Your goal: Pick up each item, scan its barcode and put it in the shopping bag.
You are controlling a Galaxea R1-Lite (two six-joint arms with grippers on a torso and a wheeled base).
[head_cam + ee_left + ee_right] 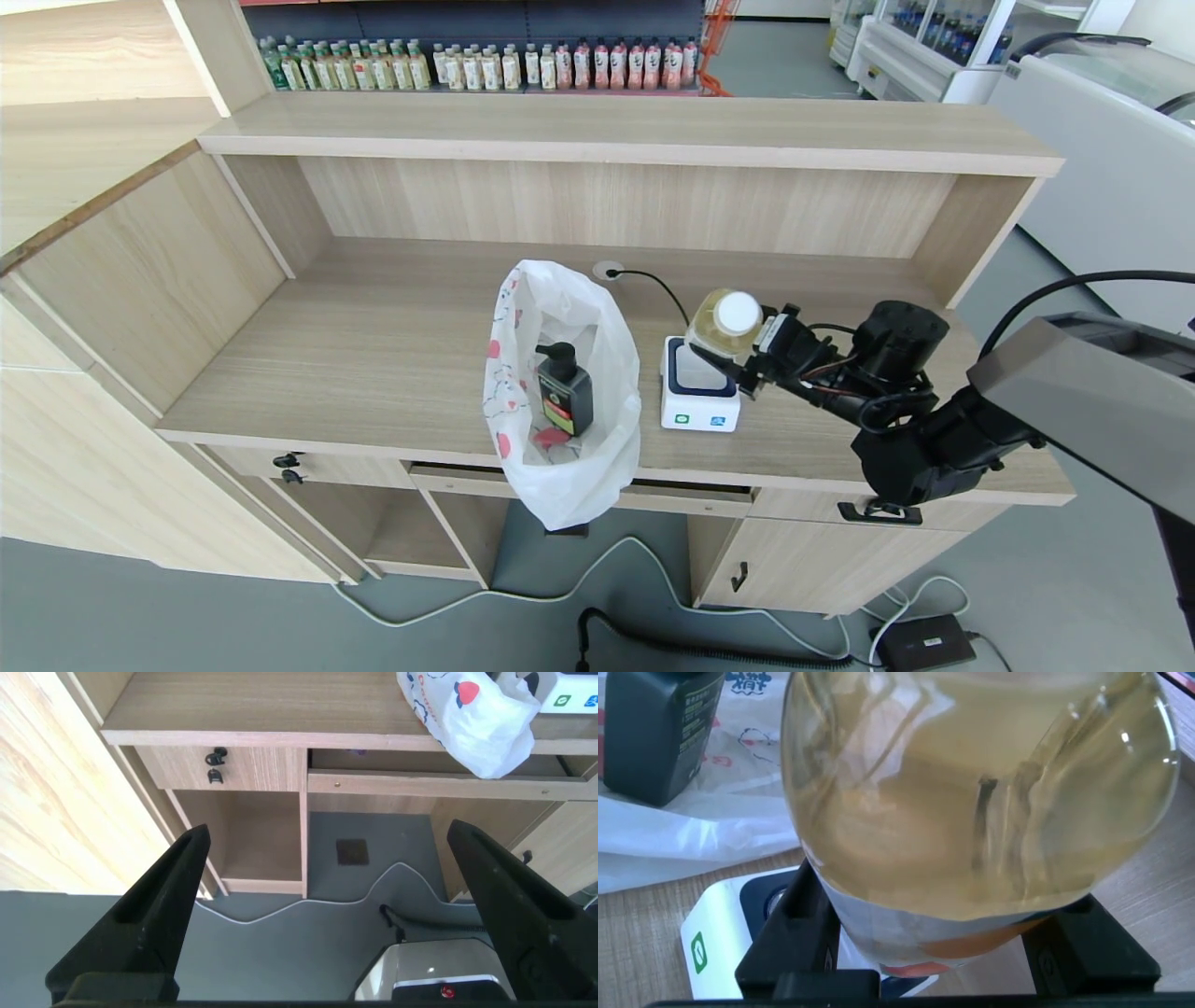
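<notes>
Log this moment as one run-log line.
step: scan | right gripper: shut on drink bottle, over scanner | left gripper: open, before counter | bag: black pump bottle inside | drink bottle: not yet bagged

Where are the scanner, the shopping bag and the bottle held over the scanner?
scanner [698, 411], head view, on its white front face.
shopping bag [618, 369], head view, on the plastic wall nearest the scanner.
bottle [737, 314], head view, on its white cap.

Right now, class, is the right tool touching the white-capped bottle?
Touching. The right wrist view shows the bottle clamped between the black fingers of the right tool, its sides pressed against both.
</notes>
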